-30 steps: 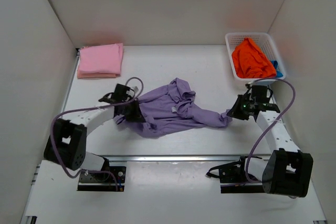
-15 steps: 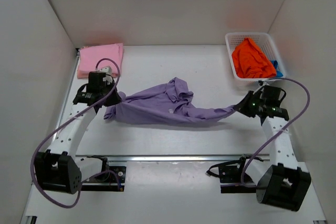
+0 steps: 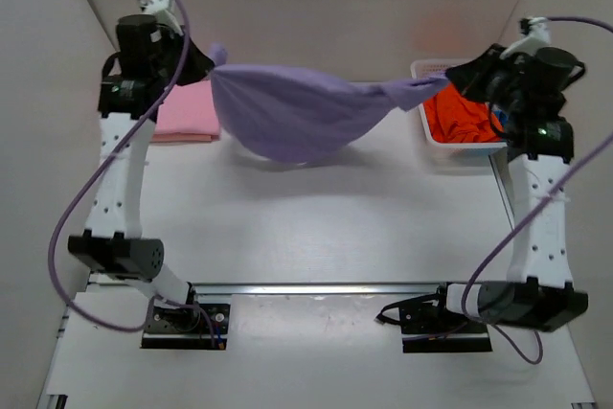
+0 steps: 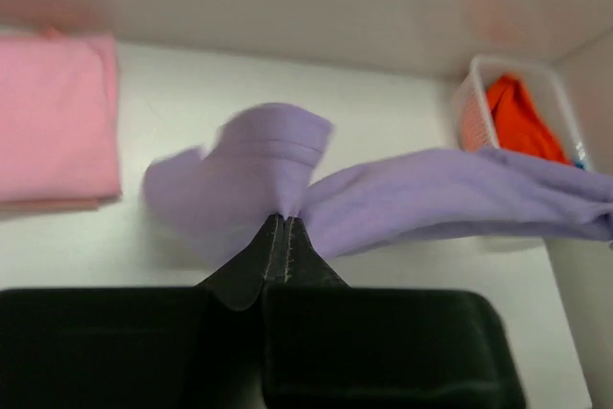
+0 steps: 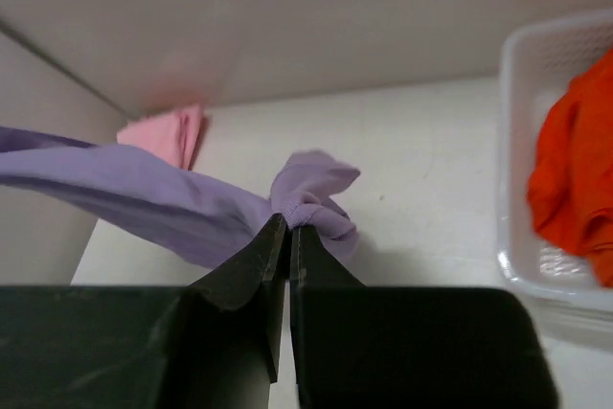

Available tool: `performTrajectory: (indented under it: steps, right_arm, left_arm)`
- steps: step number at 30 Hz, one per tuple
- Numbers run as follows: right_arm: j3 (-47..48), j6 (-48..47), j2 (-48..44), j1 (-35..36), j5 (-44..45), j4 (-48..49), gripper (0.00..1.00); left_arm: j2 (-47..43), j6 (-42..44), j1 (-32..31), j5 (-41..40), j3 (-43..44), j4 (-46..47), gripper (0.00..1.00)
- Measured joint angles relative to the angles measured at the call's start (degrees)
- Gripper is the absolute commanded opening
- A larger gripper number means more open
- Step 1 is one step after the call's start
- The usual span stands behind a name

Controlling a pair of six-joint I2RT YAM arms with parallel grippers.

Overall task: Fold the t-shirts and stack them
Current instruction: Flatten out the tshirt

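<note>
Both arms have risen: the purple t-shirt (image 3: 297, 112), earlier sagging onto the desk (image 3: 316, 227), now hangs stretched between the left tool (image 3: 204, 62) and the right tool (image 3: 452, 74). Each tool is clamped tight on one end.

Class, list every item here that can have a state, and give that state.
Purple shirt: unfolded, stretched in the air, held at both ends.
Pink shirt: folded, lying on the table.
Orange shirt: crumpled in the basket.
Basket: upright, holding the orange shirt.
Left gripper: shut on the purple shirt.
Right gripper: shut on the purple shirt.
</note>
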Motion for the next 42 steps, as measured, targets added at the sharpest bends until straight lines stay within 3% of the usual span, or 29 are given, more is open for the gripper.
performTrajectory:
  steps: [6,14,22,27,30,34,37,39,42]
  right_arm:
    - [0.0,-1.4,-13.3,-8.5,1.3,1.1,0.0]
    - [7.2,-5.2,-21.4,-4.2,3.9,-0.8,0.0]
    - [10.0,-3.8,-16.2,-4.2,-0.7,1.6,0.0]
    - [7.6,-3.8,-6.8,-2.9,-2.6,2.0,0.0]
    - [6.8,-3.9,0.2,-2.1,-2.6,1.0,0.0]
    - [9.3,-4.2,8.1,-0.8,-2.6,-3.3,0.01]
    - [19.0,-5.3,12.7,0.7,-1.3,-7.7,0.0]
    - [24.7,-5.4,12.7,0.9,-1.7,-7.4,0.0]
    - [24.9,-4.7,7.9,-2.1,-3.7,-3.9,0.0]
  left_arm:
    - [-16.1,-1.0,1.4,-0.2,0.2,0.7,0.0]
    - [-26.9,-3.1,-0.3,-0.4,0.1,2.8,0.0]
    - [-21.8,-3.4,-0.2,0.0,-6.0,3.4,0.0]
    - [-13.7,-3.1,0.7,-0.1,-14.5,3.2,0.0]
    - [-7.3,-2.5,0.7,0.0,-15.0,2.1,0.0]
    - [-1.3,-1.4,0.7,-0.1,-10.3,-1.6,0.0]
    - [0.8,-0.8,0.8,-0.1,-2.2,-4.0,0.0]
    - [-0.1,-0.5,1.4,-0.4,3.0,-4.2,0.0]
    - [-5.0,0.0,2.4,-1.2,4.2,-3.3,0.0]
